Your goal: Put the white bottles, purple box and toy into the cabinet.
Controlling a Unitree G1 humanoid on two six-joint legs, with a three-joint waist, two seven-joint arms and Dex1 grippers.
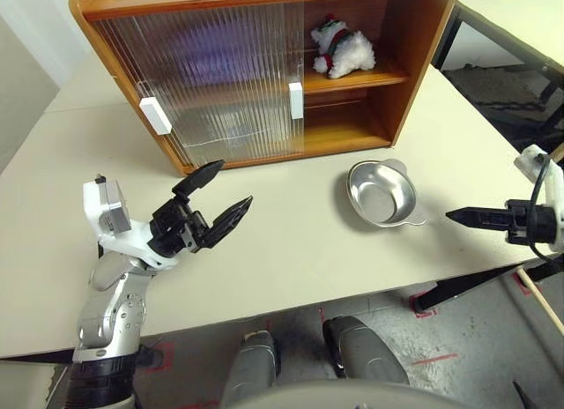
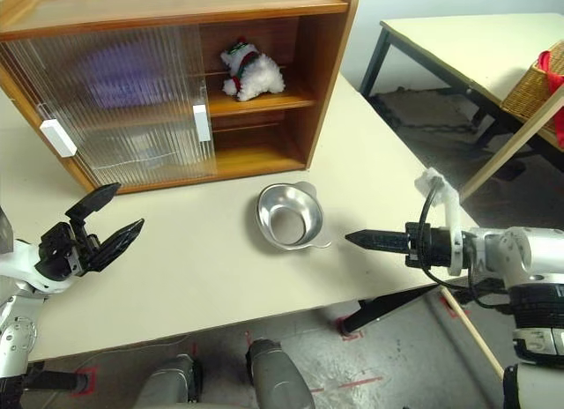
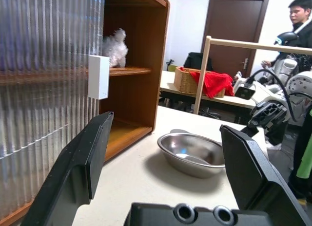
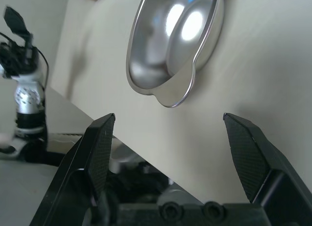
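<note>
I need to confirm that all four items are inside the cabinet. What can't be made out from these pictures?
- Behind the ribbed sliding doors of the cabinet, head views: a blurred purple patch on the upper level; what it is cannot be told.
- The white bottles: not recognisable through the ribbed panels.
- The toy on the open shelf: plain in the head views; half hidden by the door edge in the left wrist view.

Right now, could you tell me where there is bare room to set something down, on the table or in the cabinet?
The table is bare between the left claw and the steel bowl, and along the cabinet front. Inside, the lower right compartment is empty. The upper right shelf holds the toy. Behind the ribbed sliding doors I cannot tell.
</note>
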